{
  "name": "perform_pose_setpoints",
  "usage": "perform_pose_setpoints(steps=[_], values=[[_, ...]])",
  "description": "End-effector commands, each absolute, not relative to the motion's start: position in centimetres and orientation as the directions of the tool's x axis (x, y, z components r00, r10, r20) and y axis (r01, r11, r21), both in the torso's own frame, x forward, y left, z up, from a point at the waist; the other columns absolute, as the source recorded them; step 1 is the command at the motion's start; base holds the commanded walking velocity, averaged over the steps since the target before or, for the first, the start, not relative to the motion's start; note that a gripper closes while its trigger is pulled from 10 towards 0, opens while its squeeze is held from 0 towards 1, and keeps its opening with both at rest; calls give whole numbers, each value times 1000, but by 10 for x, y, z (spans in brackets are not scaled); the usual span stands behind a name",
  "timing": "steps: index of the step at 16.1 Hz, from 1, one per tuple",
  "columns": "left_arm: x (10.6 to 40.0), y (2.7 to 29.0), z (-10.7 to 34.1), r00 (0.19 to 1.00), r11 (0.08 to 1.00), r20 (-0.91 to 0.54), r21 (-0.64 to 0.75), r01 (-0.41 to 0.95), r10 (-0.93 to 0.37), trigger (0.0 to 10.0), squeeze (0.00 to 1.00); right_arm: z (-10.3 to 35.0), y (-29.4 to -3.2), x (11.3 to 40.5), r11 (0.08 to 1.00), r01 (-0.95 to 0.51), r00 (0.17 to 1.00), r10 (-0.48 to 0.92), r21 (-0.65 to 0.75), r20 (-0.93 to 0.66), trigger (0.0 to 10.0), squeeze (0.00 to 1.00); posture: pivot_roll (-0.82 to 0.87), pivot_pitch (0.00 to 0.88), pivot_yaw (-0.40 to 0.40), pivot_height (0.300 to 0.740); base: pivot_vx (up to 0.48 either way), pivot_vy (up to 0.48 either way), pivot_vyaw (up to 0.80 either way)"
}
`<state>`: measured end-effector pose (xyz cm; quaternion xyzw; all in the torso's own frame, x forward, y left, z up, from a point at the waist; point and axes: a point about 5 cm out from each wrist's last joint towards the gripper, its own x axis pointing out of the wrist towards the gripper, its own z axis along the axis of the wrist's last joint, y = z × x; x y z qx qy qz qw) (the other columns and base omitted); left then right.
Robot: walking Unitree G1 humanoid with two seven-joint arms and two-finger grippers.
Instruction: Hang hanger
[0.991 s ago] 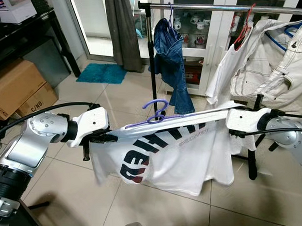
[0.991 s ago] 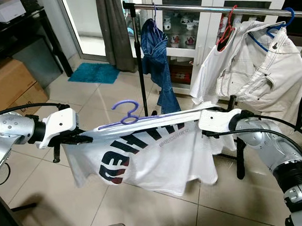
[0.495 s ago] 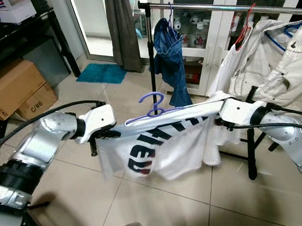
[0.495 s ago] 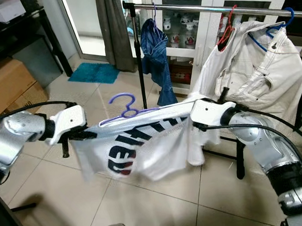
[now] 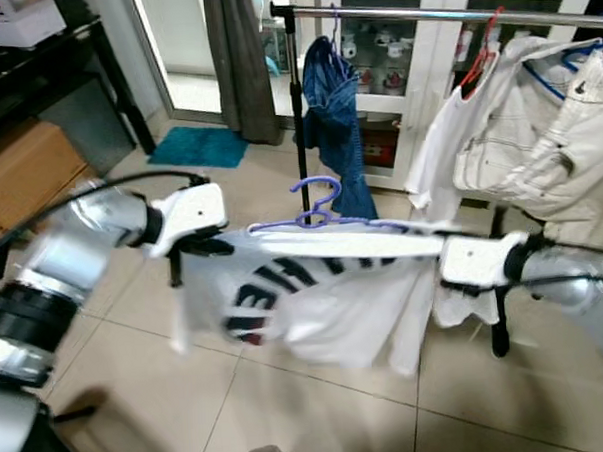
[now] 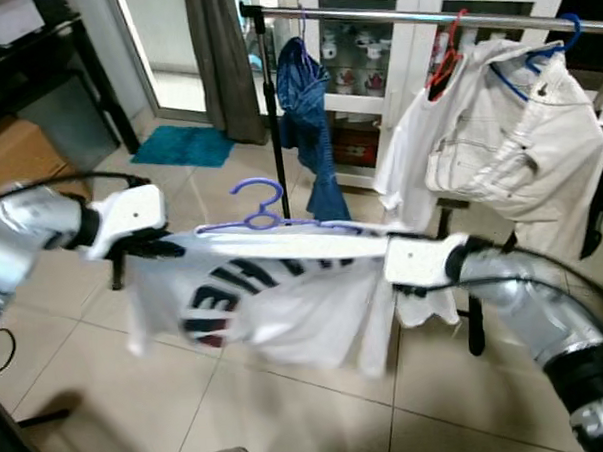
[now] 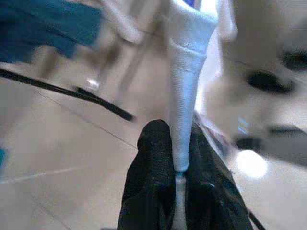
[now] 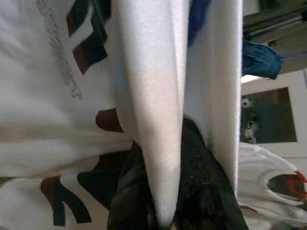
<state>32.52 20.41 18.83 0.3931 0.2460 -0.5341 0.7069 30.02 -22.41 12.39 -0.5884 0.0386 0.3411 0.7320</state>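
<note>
Both tools, left tool [image 7: 178, 163] and right tool [image 8: 165, 191], pinch the soft white printed shirt [image 5: 315, 295] taut on a thin purple hanger [image 5: 316, 210], the chrome rail [image 5: 442, 15] at 12 o'clock.

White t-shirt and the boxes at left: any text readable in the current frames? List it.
White t-shirt: big dark block letters with red trim, seen reversed and motion-blurred; shapes like "H" and "E" show, but no whole word reads.
White t-shirt, right wrist view: small grey line of print, too blurred to read.
Cardboard box: no print can be read.
Cabinet items behind the clothes rail: too small to read.
</note>
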Motion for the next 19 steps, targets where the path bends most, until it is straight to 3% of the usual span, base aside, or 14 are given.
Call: perform_pose_setpoints(steps=[1,7,10,13,15,17,19], values=[[320,217,190,257,98,-825,241,965,-503,0,0,130,-227,304,77,-528,781,436,-846,-447,0,0,144,0,76,740,0,0,0],[324,213,163,203,106,-870,174,979,-450,0,0,137,-215,304,68,-511,773,471,-857,-424,0,0,136,0,89,740,0,0,0],[344,198,175,396,186,-730,355,916,-557,0,0,135,-209,299,79,-519,761,496,-851,-418,0,0,131,0,96,740,0,0,0],[340,190,179,378,152,-670,372,916,-640,0,0,134,-208,296,98,-517,766,495,-850,-409,0,0,134,0,91,740,0,0,0],[334,184,168,289,83,-697,313,946,-656,0,0,138,-201,297,107,-512,763,512,-852,-395,0,0,135,0,87,740,0,0,0],[331,186,160,247,73,-741,260,963,-625,0,0,143,-198,299,125,-492,771,522,-861,-365,3333,0,136,0,89,740,0,0,0],[334,188,155,265,93,-756,263,960,-598,0,0,150,-195,299,133,-480,774,531,-867,-346,3216,0,134,0,90,740,0,0,0]])
